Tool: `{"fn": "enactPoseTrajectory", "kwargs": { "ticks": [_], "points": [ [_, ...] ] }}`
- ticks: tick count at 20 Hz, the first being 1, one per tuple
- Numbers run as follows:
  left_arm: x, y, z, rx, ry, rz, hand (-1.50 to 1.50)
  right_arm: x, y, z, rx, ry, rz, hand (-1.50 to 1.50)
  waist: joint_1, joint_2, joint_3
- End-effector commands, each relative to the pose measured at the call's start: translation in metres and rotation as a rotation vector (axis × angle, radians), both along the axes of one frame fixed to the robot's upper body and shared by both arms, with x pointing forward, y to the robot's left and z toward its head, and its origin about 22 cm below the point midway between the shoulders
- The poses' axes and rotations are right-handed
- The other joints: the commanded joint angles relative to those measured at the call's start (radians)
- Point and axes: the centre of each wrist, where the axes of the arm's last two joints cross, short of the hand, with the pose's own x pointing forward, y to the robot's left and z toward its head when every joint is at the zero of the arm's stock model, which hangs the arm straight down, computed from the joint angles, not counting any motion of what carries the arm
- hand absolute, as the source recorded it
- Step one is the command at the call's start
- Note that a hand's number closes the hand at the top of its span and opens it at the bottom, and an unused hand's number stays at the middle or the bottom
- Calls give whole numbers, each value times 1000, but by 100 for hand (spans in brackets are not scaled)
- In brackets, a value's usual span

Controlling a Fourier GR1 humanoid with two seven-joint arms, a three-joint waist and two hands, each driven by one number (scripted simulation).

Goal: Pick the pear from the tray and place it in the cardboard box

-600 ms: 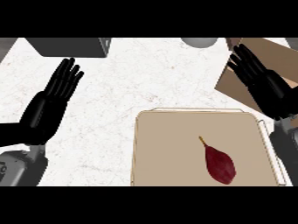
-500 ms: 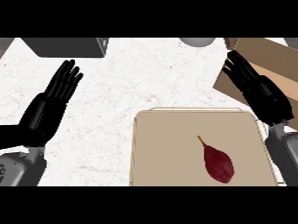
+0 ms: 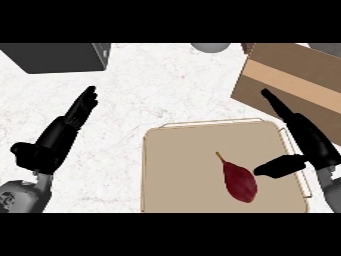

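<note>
A dark red pear [image 3: 239, 182] with a thin stem lies on the beige tray [image 3: 188, 170], toward its right half. The cardboard box [image 3: 306, 85] stands at the upper right, past the tray's far right corner. My right hand [image 3: 306, 140] is over the tray's right edge, open, fingers straight and pointing up toward the box, thumb [image 3: 276, 165] sticking out left just above and right of the pear without touching it. My left hand [image 3: 58, 132] rests open on the left, fingers up, away from the tray.
A dark grey box [image 3: 55, 56] sits at the upper left of the white marble counter [image 3: 165, 90]. A grey round object [image 3: 211, 47] shows at the top edge, left of the cardboard box.
My right hand has rolled and moved down from in front of the cardboard box to the tray's right edge, its thumb nearing the pear. The left hand has rolled edge-on and its fingertips have come down.
</note>
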Motion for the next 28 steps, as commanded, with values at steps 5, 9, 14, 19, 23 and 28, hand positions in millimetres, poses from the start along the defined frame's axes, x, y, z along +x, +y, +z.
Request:
{"fn": "enactPoseTrajectory", "kwargs": {
  "ticks": [5,9,14,19,23,28],
  "points": [
    [7,-11,-5,48,47,13,0,-52,22,18,-586,-264,173,-150,-19,1,2],
    [2,-13,-7,59,32,-1,0,-89,44,55,-705,-229,127,-150,7,6,3],
    [1,-26,-10,53,45,-43,0,-131,68,93,-742,-8,171,-150,32,14,3],
    [13,-34,-2,68,10,-57,0,-140,101,99,-723,136,148,-150,61,23,4],
    [18,-34,2,57,9,-54,0,-132,125,82,-686,187,101,-150,63,23,6],
    [14,-41,-16,38,43,-63,0,-122,132,76,-663,191,79,-150,57,23,7]
  ]
}}
